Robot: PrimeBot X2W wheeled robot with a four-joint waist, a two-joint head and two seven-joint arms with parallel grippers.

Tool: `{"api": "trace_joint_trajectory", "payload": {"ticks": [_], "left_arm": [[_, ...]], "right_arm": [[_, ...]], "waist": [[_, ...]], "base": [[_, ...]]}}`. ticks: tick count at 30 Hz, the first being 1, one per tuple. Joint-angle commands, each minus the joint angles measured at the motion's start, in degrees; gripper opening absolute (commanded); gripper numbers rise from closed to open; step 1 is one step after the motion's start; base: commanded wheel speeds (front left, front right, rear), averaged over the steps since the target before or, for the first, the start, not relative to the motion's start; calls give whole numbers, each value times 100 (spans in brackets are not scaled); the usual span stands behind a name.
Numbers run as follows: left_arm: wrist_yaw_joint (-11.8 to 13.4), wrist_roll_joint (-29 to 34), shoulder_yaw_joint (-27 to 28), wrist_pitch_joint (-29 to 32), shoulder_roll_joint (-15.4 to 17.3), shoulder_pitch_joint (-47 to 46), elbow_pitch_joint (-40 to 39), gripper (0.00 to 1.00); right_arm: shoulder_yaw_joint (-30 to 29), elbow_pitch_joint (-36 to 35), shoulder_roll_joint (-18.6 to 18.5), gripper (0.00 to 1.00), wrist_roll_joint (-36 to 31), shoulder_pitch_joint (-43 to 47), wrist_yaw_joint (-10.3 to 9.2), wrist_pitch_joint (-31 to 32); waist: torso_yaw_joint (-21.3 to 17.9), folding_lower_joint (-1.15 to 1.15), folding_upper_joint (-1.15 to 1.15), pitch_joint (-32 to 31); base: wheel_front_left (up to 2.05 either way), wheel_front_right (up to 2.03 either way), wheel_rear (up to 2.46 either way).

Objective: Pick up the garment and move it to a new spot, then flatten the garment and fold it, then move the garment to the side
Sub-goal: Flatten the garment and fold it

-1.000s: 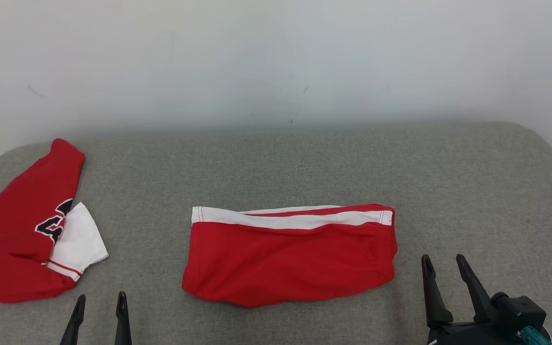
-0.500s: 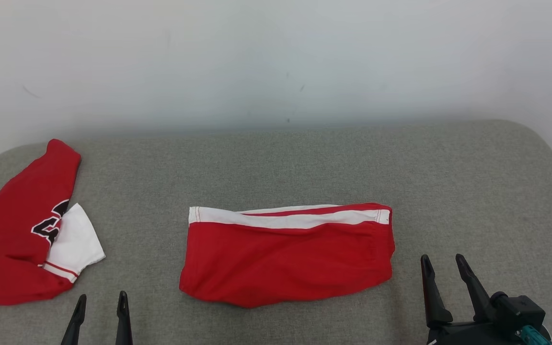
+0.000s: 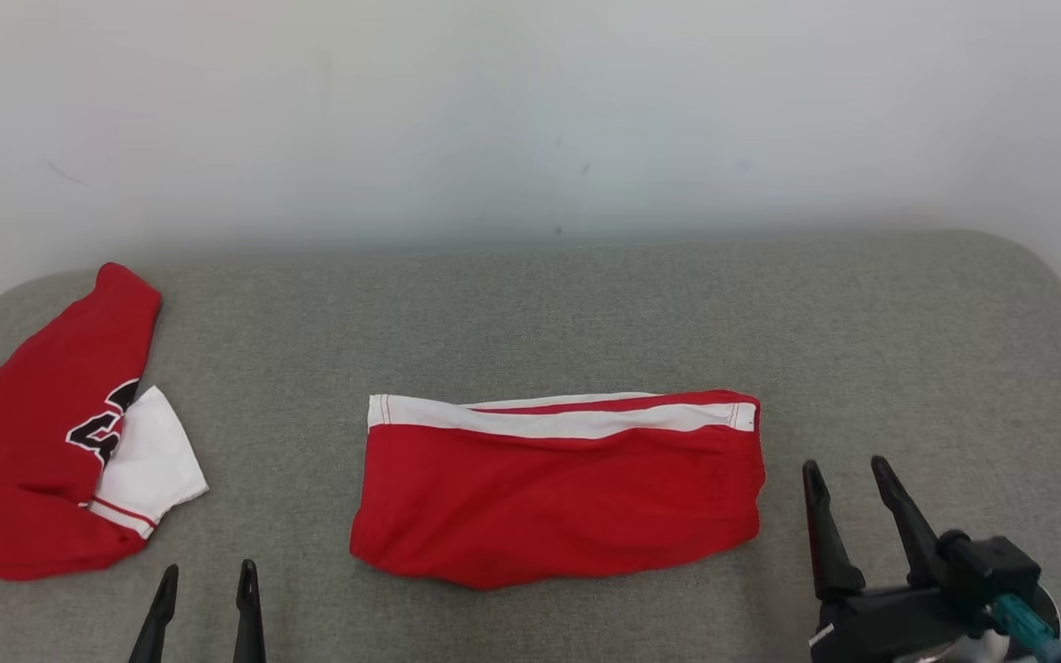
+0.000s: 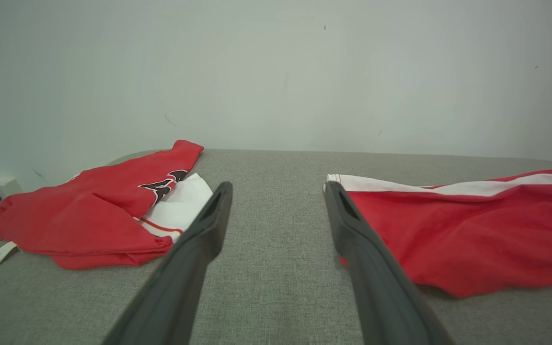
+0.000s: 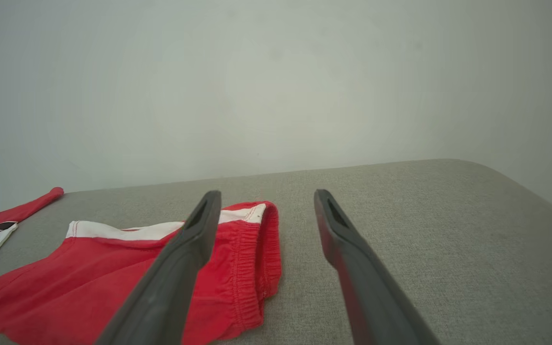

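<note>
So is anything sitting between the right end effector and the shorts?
Nothing visible. Only bare grey cushion separates the open right end effector from the shorts. The jersey lies far to the left, beyond the shorts and out of that path.

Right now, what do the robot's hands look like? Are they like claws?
A bit like claws! Each hand, the left gripper and the right gripper, has two long, dark, smooth fingers that narrow to pointed tips. Behind the right one sits a chunky black block with a teal plug.
</note>
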Motion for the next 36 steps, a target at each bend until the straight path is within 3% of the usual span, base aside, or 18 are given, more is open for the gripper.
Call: {"api": "trace_joint_trajectory", "payload": {"ticks": [1, 9, 17, 30, 36], "left_arm": [[8, 0, -28, -20, -3, 40, 8, 100], [-4, -59, -158, -20, -5, -40, 58, 100], [-40, -120, -223, -20, -9, -166, 131, 100], [-34, -179, -246, -20, -9, -405, 167, 100], [-28, -200, -282, -20, -9, -492, 215, 100]], "right_arm": [[48, 11, -44, 100, -82, -120, -2, 21], [97, 662, -241, 100, -131, -907, -2, 213], [133, 2141, -374, 100, -4, -1732, -2, 387], [403, 4304, -292, 100, 472, -2821, -2, 265], [626, 4873, -130, 100, 974, -3102, -2, 296]], "waist": [[47, 0, 0, 6], [309, 0, 0, 77], [574, 0, 0, 256], [678, 0, 0, 656], [655, 0, 0, 711]], "base": [[0, 0, 0], [0, 0, 0], [0, 0, 0], [0, 0, 0], [0, 0, 0]]}}
